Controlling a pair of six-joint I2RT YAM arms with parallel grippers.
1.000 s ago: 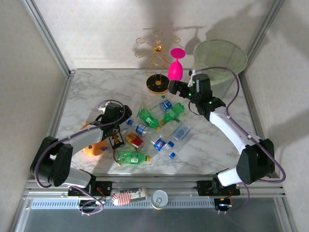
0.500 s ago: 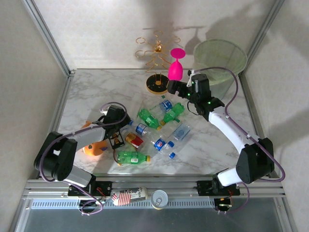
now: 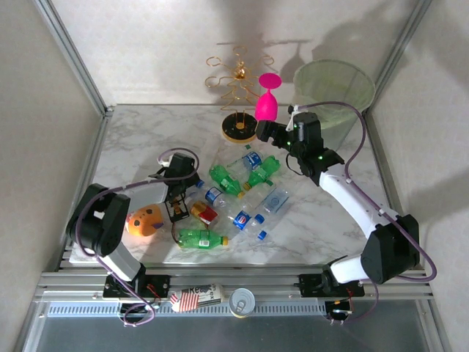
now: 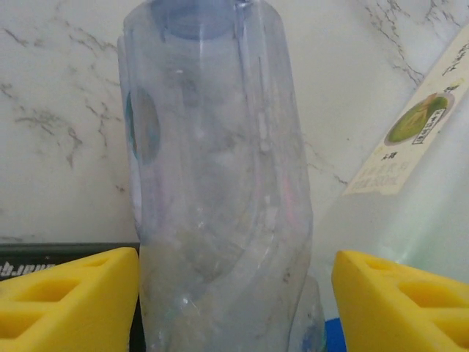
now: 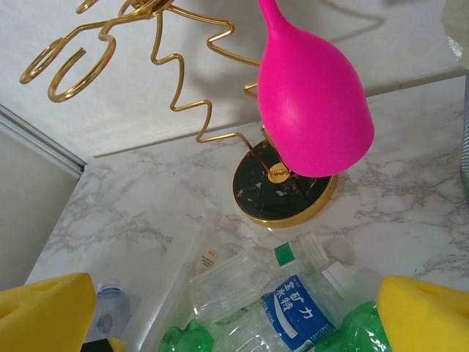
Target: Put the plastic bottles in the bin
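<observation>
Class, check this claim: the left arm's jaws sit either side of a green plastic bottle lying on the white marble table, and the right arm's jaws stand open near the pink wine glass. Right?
Wrong colour: the left wrist view shows a clear plastic bottle, not a green one, between the left arm's jaws, lying on the white marble table. The rest stands.

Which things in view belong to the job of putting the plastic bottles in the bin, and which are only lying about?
Belong to the job:
plastic bottles, heaped mid-table
bin, far right corner

Only lying about:
pink wine glass
gold wire rack
orange toy
metal can, near rail
red-and-white packet, near rail
</observation>
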